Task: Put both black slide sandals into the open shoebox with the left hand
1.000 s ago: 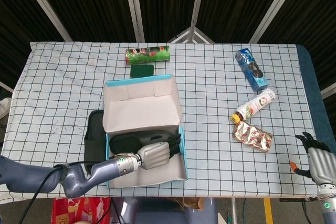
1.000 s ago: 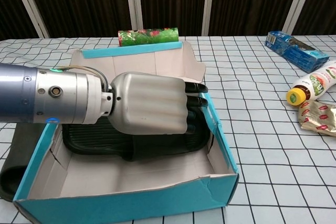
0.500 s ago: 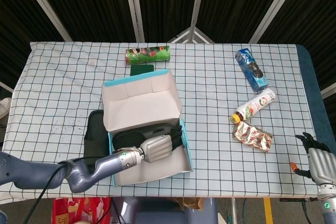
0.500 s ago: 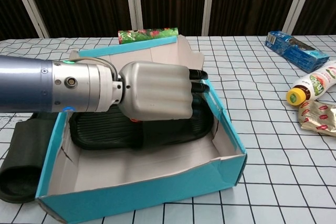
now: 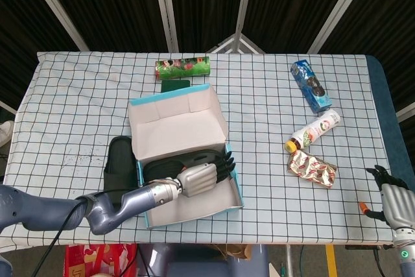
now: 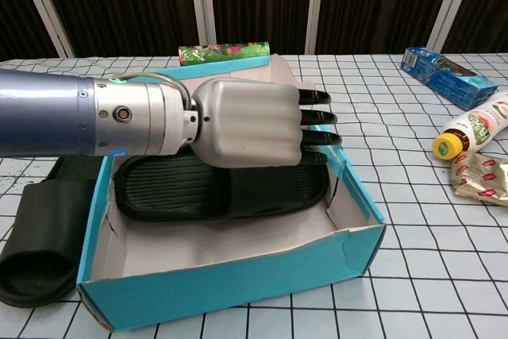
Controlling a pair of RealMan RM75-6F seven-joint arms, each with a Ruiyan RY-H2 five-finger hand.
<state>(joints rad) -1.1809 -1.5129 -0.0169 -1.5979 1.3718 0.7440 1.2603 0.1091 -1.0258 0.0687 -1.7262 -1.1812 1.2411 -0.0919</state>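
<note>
The open shoebox, blue outside and white inside, stands near the table's front edge with its lid up at the back. One black slide sandal lies flat inside it. My left hand hovers just over that sandal's near side, fingers stretched straight toward the box's right wall and holding nothing. The second black sandal lies on the table against the box's left wall. At the table's front right corner my right hand hangs idle and empty.
A green printed roll and a dark green pad lie behind the box. To the right are a blue cookie packet, a white bottle and a crumpled foil pouch.
My left hand's fingers have uncurled off the sandal, which now rests in the box. The box slid and turned to the right, uncovering more of the second sandal.
</note>
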